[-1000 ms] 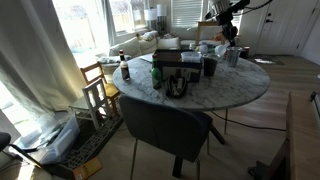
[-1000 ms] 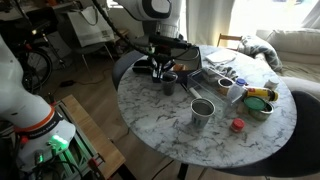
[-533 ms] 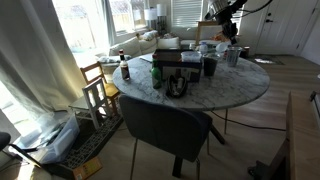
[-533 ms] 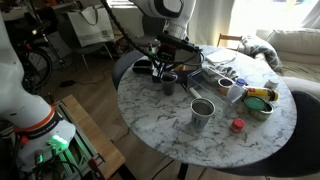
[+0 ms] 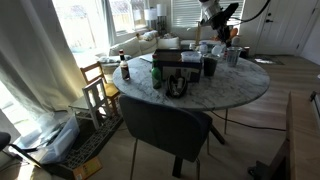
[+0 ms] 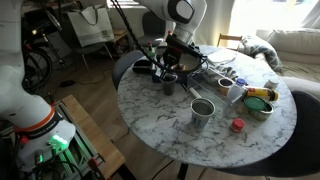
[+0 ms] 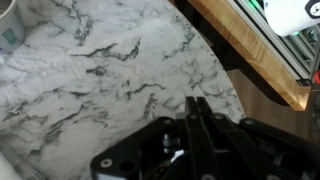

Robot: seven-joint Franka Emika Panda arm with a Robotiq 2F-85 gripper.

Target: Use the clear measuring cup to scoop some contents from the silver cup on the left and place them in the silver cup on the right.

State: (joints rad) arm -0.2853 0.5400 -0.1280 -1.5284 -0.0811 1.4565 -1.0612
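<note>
In an exterior view, two silver cups stand on the round marble table (image 6: 165,125): one (image 6: 169,84) towards the table's edge by the robot, the other (image 6: 202,112) nearer the middle. My gripper (image 6: 157,70) hangs well above the table near the silver cups. In the wrist view the fingers (image 7: 195,106) are pressed together, nothing shows between them, and only bare marble lies below. I cannot make out the clear measuring cup for certain.
A black tray (image 6: 188,60) sits behind the cups. A yellow bottle, a tin with a green top (image 6: 260,102), a white cup (image 6: 236,92) and a small red item (image 6: 237,125) stand farther along. Chairs surround the table (image 5: 170,125).
The arm has swung a little and the hand has tilted. The gripper stays well above the table near the silver cups.
</note>
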